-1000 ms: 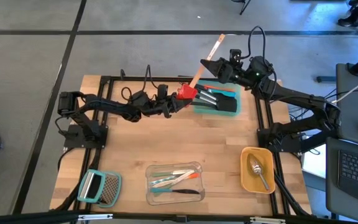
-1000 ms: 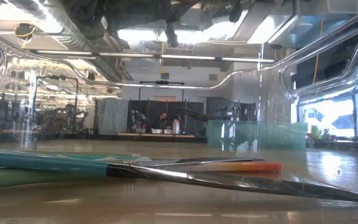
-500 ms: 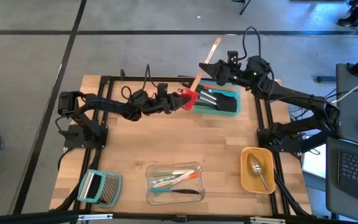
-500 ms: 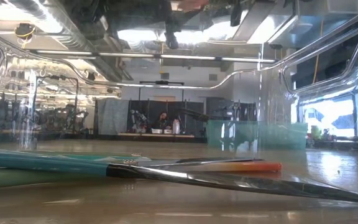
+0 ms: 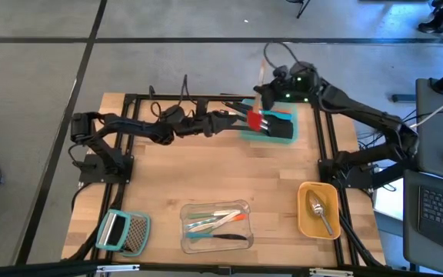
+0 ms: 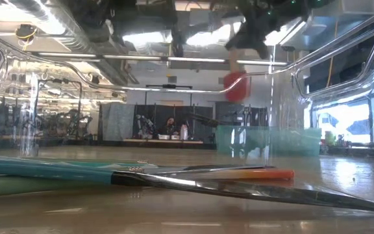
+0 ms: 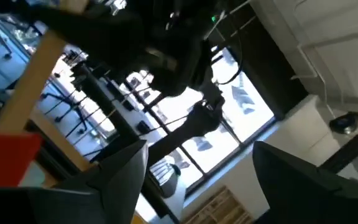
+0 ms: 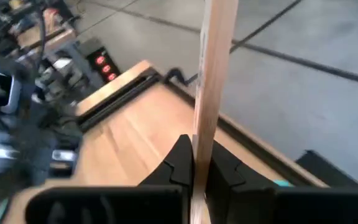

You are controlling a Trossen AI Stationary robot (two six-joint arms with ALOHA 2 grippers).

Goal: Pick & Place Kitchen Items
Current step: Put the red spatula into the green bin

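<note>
Since a second ago the left gripper (image 5: 235,120) has spread open, leaving the red spatula (image 5: 255,119) to the right gripper (image 5: 265,92), clamped on its stiff, light wooden handle (image 8: 211,74), over the teal container (image 5: 281,131).

— Left arm? Stretched high across the far half of the table toward the right, wrist level, left gripper (image 5: 237,121) at the tip with fingers (image 7: 114,177) spread wide apart, clasping nothing.

— And the right arm? Reaching in from the right side, elbow raised, forearm angled toward the far edge, right gripper (image 5: 261,94) hanging just past the left one's tip. Fingers (image 8: 180,163) pinched together on the wooden handle of the red spatula (image 5: 255,119), blade hanging down.
</note>
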